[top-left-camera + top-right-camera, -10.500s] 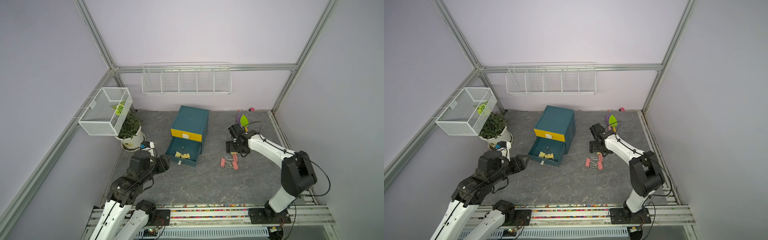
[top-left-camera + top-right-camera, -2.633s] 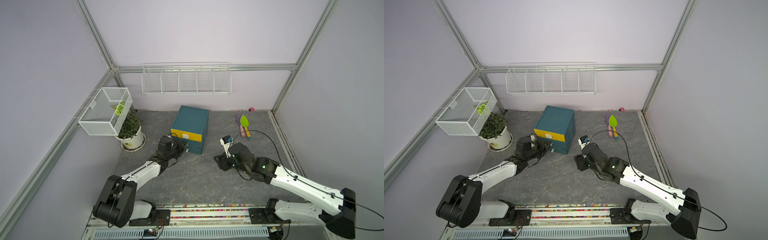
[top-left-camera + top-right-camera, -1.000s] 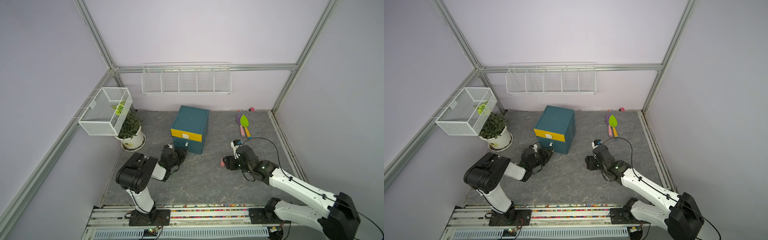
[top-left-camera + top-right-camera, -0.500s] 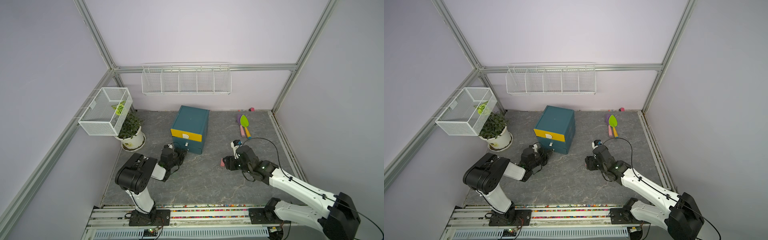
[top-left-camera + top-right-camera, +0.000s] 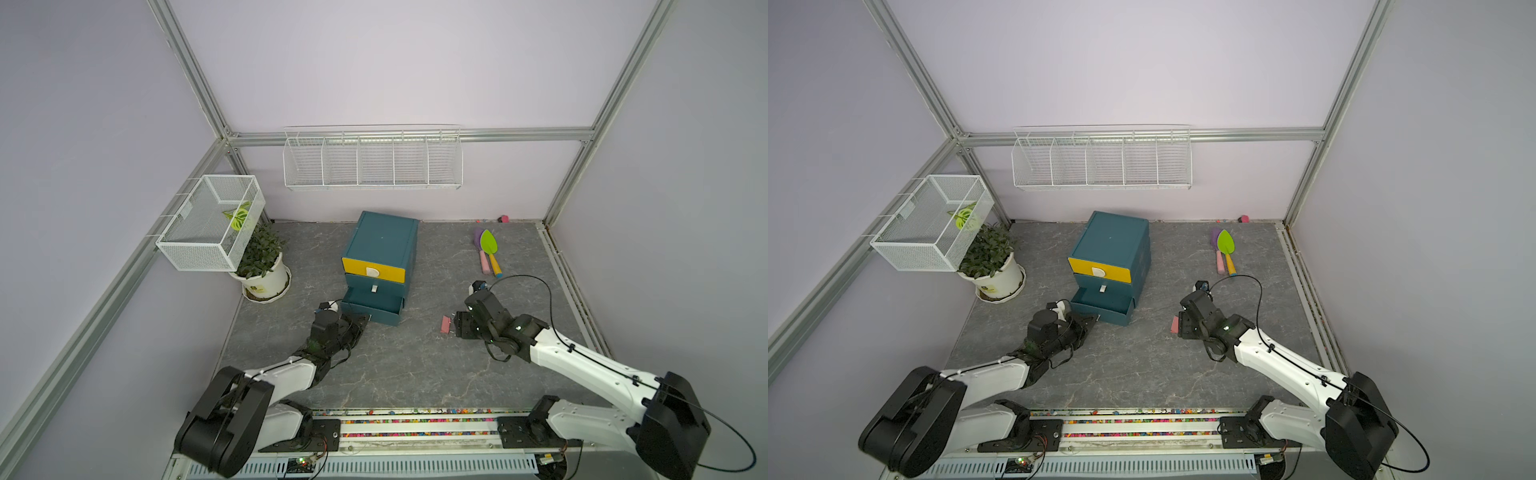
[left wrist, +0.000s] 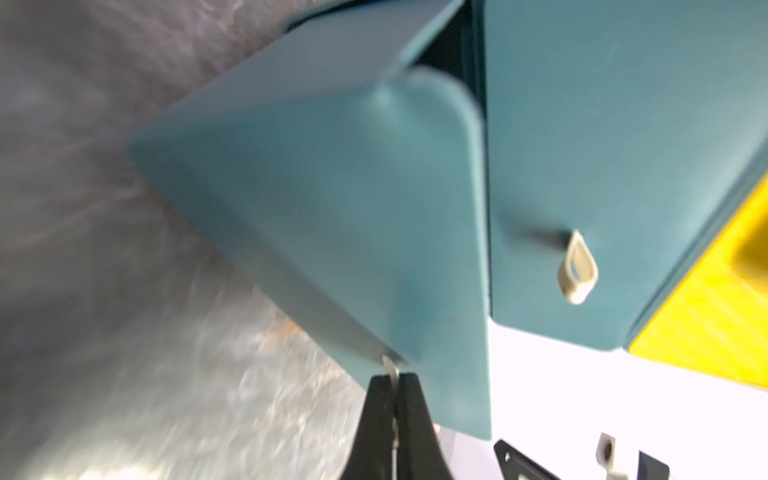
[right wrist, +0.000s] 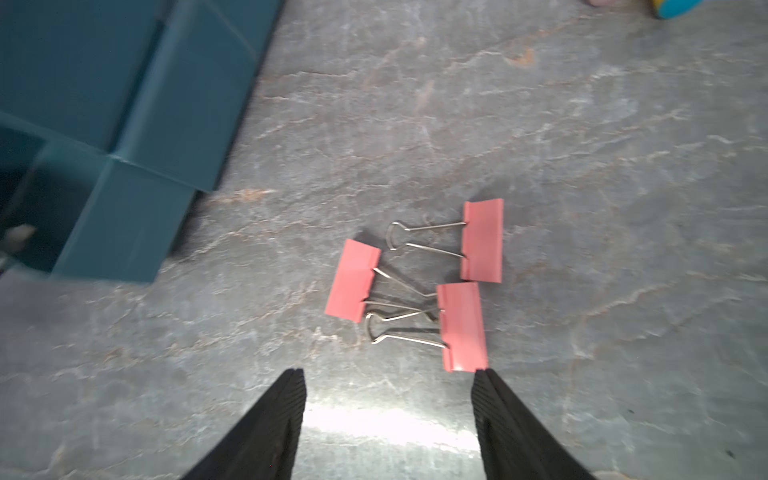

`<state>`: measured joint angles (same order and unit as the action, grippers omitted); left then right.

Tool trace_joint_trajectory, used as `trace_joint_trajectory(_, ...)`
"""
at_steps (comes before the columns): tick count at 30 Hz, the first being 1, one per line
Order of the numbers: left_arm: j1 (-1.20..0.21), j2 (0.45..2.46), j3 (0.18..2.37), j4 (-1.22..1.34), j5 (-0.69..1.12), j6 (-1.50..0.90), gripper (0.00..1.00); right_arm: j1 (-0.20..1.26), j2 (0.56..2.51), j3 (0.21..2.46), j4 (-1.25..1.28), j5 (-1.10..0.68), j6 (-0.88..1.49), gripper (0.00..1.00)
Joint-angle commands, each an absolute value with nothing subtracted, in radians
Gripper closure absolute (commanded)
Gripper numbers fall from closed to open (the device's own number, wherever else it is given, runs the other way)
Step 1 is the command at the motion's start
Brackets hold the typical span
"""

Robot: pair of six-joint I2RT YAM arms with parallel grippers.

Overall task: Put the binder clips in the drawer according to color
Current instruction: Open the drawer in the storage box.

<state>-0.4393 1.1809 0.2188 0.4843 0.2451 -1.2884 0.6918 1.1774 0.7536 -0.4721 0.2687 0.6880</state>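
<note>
We read the floor [image 5: 407, 365] in a top view as a dial, with twelve at the back wall. The cabinet [image 5: 380, 245] stands just toward twelve of the centre, and its bottom drawer [image 5: 372, 301] is out toward six while the two above it are closed. The left gripper [image 5: 362, 322] comes in from seven o'clock. In its wrist view the left gripper [image 6: 394, 386] is clenched on the small handle tab [image 6: 390, 363] at the drawer's front edge, with the black fingers [image 6: 376, 399] pressed together around it.

Three pink clips [image 7: 463, 326] lie flat on the floor at about three o'clock of the open drawer, near it but apart. In a top view only one pink clip [image 5: 445, 324] shows beside the arm. The right gripper [image 7: 388, 374] hovers over them with its jaws spread wide, holding nothing, and one fingertip is just beside the nearest clip. The wire handles of two clips cross each other.

We judge that the drawer-opening step is done or nearly so, and that picking up the pink clips is the step now in hand. We make out no clip in the open drawer.

The next move calls for the right gripper to drop onto one clip, close across its pink body, lift it, and carry it toward nine o'clock to the drawer. We would choose the clip lying free, since the crossed handles could drag a neighbour along.
</note>
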Motion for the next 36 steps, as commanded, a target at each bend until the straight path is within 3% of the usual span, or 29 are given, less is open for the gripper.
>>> trace_joint_trajectory(1, -0.446, 1.073, 0.212, 0.309, 0.218, -1.242, 1.00, 0.666, 1.187, 0.776, -0.549, 0.321, 0.738, 0.30)
trace_joint_trajectory(17, -0.447, 1.018, 0.178, 0.259, 0.224, -1.250, 1.00, 0.595, 1.279, 0.819, -0.665, 0.213, 0.639, 0.28)
trace_joint_trajectory(34, -0.483, 0.991, 0.150, 0.238, 0.210, -1.273, 1.00, 0.578, 1.514, 0.929, -0.800, 0.124, 0.555, 0.30)
trace_joint_trajectory(36, -0.483, 0.972, 0.150, 0.222, 0.208, -1.271, 0.88, 0.577, 1.544, 0.934, -0.802, 0.138, 0.554, 0.31)
